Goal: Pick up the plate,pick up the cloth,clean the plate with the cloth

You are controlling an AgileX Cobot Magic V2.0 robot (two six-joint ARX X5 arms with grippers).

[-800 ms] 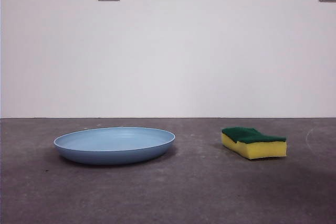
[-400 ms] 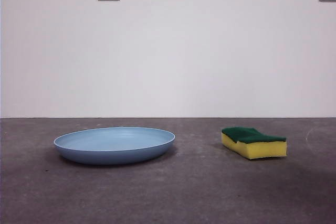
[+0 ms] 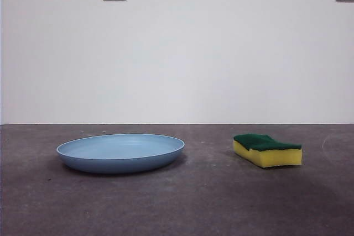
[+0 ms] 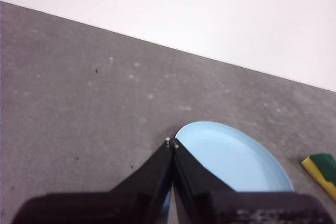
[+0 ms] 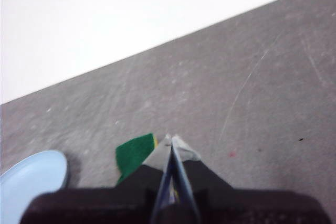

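Nothing picked up yet; both arms wait above the table, out of front view. Plate sits flat at left, sponge well apart at right, green side up. Step 1, IMO: left gripper must open wide, drop onto the plate's rim, pinch it w/o tipping. It's clenched, holding nothing. Right gripper, over the sponge, is clenched and empty too.

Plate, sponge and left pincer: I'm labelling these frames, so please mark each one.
plate [image 3: 120, 148], front view, on its pale inner surface.
sponge [image 3: 275, 157], front view, on its yellow side face.
left pincer [image 4: 171, 143], left wrist view, at the meeting tips of its shut jaws.
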